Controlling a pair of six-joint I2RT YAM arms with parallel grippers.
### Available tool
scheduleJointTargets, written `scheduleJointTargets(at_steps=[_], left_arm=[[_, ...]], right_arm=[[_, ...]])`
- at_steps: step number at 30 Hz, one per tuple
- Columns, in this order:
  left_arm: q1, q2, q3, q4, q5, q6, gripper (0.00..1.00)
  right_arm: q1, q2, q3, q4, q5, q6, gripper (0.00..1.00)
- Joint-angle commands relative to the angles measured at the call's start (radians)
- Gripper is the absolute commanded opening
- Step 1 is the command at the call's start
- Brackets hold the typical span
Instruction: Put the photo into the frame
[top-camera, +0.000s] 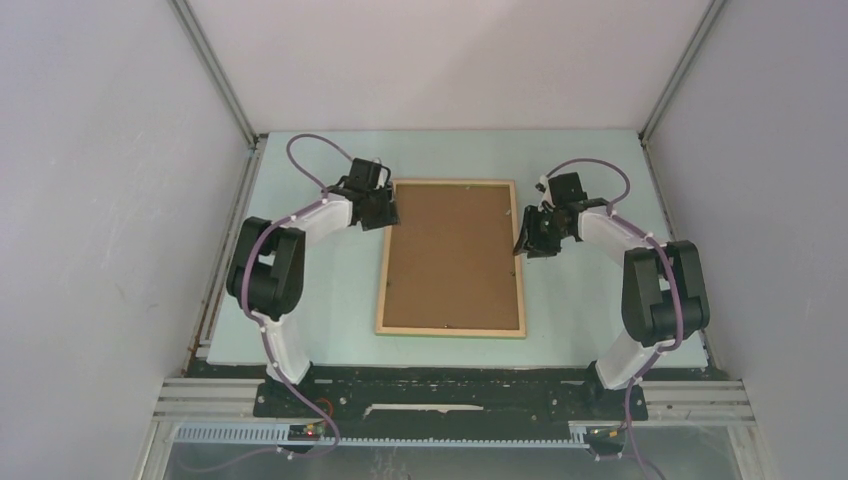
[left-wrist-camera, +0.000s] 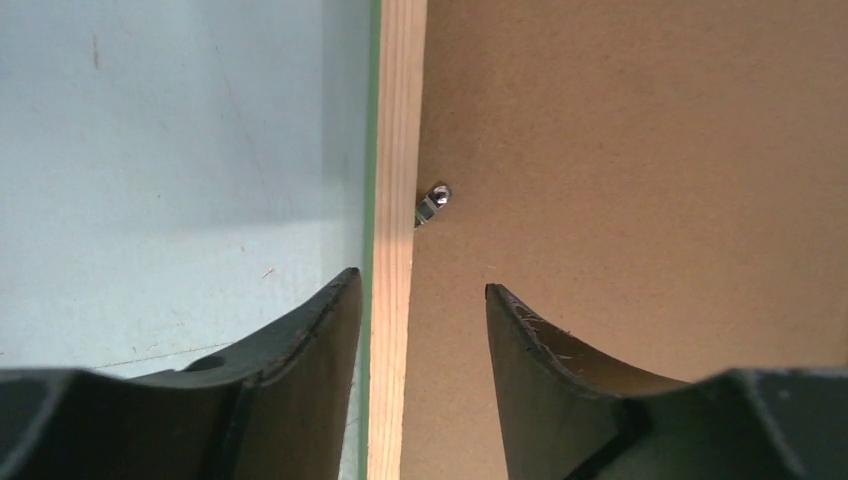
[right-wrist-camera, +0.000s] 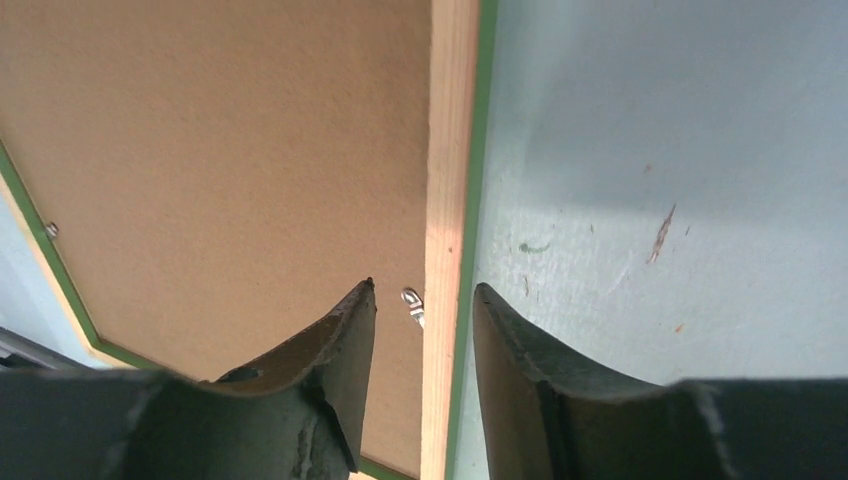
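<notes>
Over the table (top-camera: 330, 300), on my overhead feed, I see the frame (top-camera: 450, 331) lying flat in the middle, pale wood face up, its long rails running away from the bases. A brown board (top-camera: 452, 255) fills its opening. My left arm (top-camera: 270, 270) rises from its base with the elbow folded out to the left and the forearm angled inward, which puts the left gripper (top-camera: 385, 212) at the far stretch of the frame's left rail. My right arm (top-camera: 660, 290) mirrors that pose, elbow out to the right, with the right gripper (top-camera: 525, 240) at the far half of the right rail. On the left wrist camera I look straight down the rail. The fingers (left-wrist-camera: 320, 340) stand apart astride it, one over bare table and the other over the board, and neither pinches the wood. A small metal tab (left-wrist-camera: 432, 204) sits just ahead of them at the rail's inner edge, lying onto the board. On the right wrist camera the pose is much the same. The jaws are parted across the right rail, with the inner finger (right-wrist-camera: 345, 340) over the board, clear of the wood, and the outer finger close beside the rail's green edge. A second metal tab (right-wrist-camera: 412, 305) shows in the gap between the inner finger and the rail. I see nothing clamped in either gripper.
</notes>
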Motion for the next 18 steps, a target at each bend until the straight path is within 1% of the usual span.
scheduleJointTargets(at_steps=[1, 4, 5, 8, 10, 15, 18], left_arm=[[0.006, 0.068, 0.106, -0.081, -0.018, 0.058, 0.59], [0.005, 0.118, 0.154, -0.124, -0.017, 0.066, 0.62], [0.006, 0.125, 0.158, -0.127, -0.039, 0.070, 0.62], [0.005, 0.136, 0.163, -0.124, -0.062, 0.078, 0.61], [0.005, 0.140, 0.168, -0.124, -0.084, 0.089, 0.59], [-0.002, 0.156, 0.197, -0.130, -0.131, 0.129, 0.48], [-0.005, 0.175, 0.221, -0.154, -0.144, 0.131, 0.48]], right_arm=[[0.016, 0.024, 0.073, 0.009, 0.029, 0.001, 0.51], [0.028, 0.052, 0.090, 0.000, 0.049, -0.001, 0.52], [0.031, 0.062, 0.096, -0.004, 0.060, -0.001, 0.52], [0.043, 0.085, 0.111, -0.012, 0.112, -0.001, 0.52], [0.050, 0.102, 0.123, -0.017, 0.139, -0.003, 0.52], [0.070, 0.149, 0.165, -0.037, 0.170, -0.007, 0.52], [0.078, 0.163, 0.172, -0.035, 0.173, -0.007, 0.51]])
